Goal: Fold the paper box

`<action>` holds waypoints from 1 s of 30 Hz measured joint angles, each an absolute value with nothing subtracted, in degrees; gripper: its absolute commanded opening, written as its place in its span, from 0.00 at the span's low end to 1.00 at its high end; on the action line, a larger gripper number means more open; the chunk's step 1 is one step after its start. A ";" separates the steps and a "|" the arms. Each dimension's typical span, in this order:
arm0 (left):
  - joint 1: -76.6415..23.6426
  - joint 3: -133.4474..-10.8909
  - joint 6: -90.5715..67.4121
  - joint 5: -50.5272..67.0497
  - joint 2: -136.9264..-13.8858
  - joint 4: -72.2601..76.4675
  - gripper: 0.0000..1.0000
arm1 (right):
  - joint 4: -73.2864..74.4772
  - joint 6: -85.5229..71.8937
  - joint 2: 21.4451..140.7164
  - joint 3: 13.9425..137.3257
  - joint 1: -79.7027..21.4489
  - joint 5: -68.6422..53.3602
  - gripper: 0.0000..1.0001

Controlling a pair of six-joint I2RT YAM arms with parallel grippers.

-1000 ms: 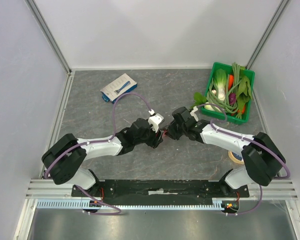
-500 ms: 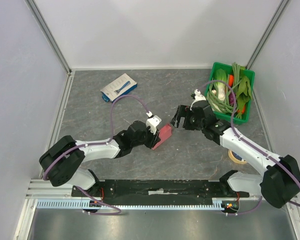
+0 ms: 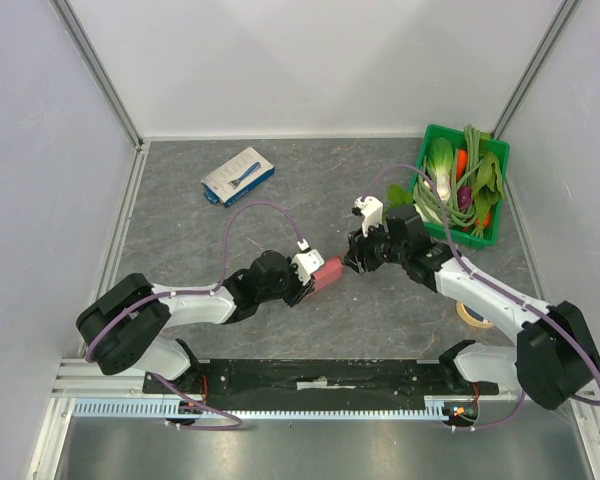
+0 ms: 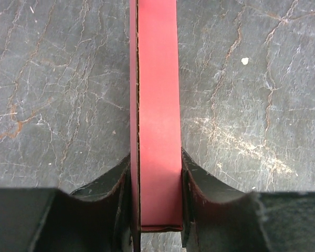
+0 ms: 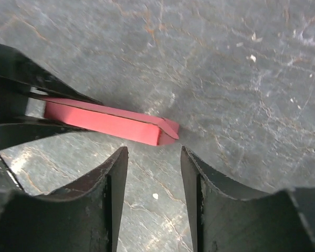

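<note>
1. The left claw (image 4: 156,181) is clamped on the paper box (image 4: 157,94) — one jaw pressed against each face.
2. The paper box, opened up into its box shape, is at the middle of the table (image 3: 180,230).
3. The right claw (image 5: 151,157) is parted and holds nothing — just beside the box's free end.

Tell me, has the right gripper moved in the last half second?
Yes. In the top view the right gripper has come away from the green basket, toward the near edge and the paper box held by the left gripper.
</note>
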State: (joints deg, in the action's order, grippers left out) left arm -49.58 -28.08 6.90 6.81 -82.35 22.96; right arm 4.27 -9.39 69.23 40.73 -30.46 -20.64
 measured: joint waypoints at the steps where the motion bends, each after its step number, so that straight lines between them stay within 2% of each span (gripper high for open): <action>1: -49.58 -28.05 7.40 6.92 -82.32 23.00 0.36 | 5.87 -9.04 70.48 41.50 -30.46 -20.38 0.51; 5: -49.58 -27.59 8.73 7.64 -82.02 23.35 0.35 | 11.27 -5.52 72.25 44.31 -30.52 -18.74 0.52; 14: -49.58 -26.63 9.52 8.78 -80.03 24.34 0.35 | 12.08 1.80 73.60 45.91 -31.29 -17.96 0.54; 22: -49.58 -26.61 9.52 9.32 -80.03 24.38 0.34 | 10.85 4.27 75.29 46.24 -31.40 -18.76 0.40; 30: -49.58 -26.61 9.52 9.45 -80.03 24.36 0.33 | 10.63 4.71 75.81 46.24 -31.40 -20.18 0.40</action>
